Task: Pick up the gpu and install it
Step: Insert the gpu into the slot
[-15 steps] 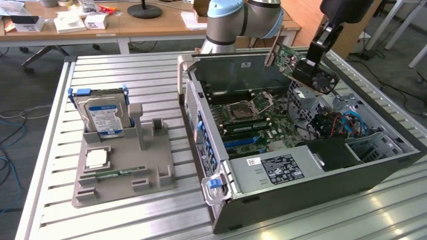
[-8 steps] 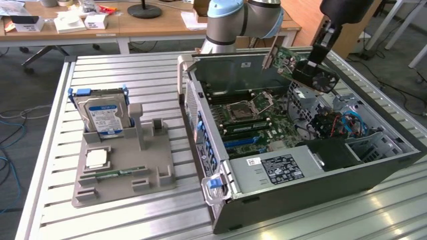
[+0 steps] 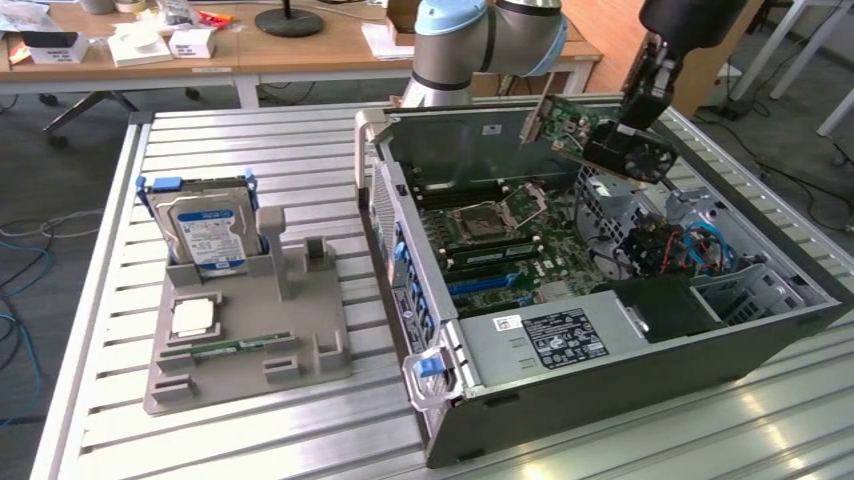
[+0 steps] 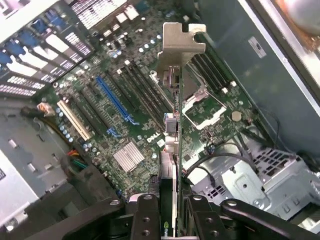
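On the slatted table (image 3: 214, 130), the computer case (image 3: 641, 370) lies on its side at the exterior view's right, with the motherboard (image 3: 501, 240) far inside it and the power supply (image 3: 561, 335) near. At the left sits a tray (image 3: 240, 375), the hard drive (image 3: 207, 235) standing at its far end. The gpu (image 3: 567, 125), clamped in the gripper (image 3: 621, 135), hangs above the case's far right.

Count: one arm (image 3: 487, 35), one gripper (image 3: 625, 138), one gpu (image 3: 571, 122). One case (image 3: 641, 375), one motherboard (image 3: 514, 250) in it. Exterior view's left: one grey holder (image 3: 240, 372), one hard drive (image 3: 207, 235), one memory stick (image 3: 240, 347), one silver chip (image 3: 195, 318).
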Motion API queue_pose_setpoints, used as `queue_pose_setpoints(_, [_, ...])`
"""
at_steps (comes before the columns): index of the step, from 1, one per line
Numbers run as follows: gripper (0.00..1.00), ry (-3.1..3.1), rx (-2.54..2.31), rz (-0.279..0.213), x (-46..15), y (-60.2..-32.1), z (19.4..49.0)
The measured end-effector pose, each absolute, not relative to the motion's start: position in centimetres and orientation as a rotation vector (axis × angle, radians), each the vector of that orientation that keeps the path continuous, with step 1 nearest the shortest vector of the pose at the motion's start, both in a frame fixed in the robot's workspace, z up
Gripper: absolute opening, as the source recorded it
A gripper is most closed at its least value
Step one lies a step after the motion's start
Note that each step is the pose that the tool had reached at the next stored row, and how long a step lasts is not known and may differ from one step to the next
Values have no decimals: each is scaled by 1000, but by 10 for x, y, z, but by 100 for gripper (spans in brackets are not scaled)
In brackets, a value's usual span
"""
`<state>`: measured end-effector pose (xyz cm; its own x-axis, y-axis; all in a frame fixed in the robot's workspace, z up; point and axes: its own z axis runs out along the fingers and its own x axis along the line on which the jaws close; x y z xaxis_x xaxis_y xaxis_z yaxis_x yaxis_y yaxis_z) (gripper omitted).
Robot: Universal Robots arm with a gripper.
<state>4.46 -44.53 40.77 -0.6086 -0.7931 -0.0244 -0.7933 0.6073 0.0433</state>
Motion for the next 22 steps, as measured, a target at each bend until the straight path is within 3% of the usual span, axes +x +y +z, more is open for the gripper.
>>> queue_pose_setpoints(22, [26, 2490, -1925, 77, 45, -445, 404])
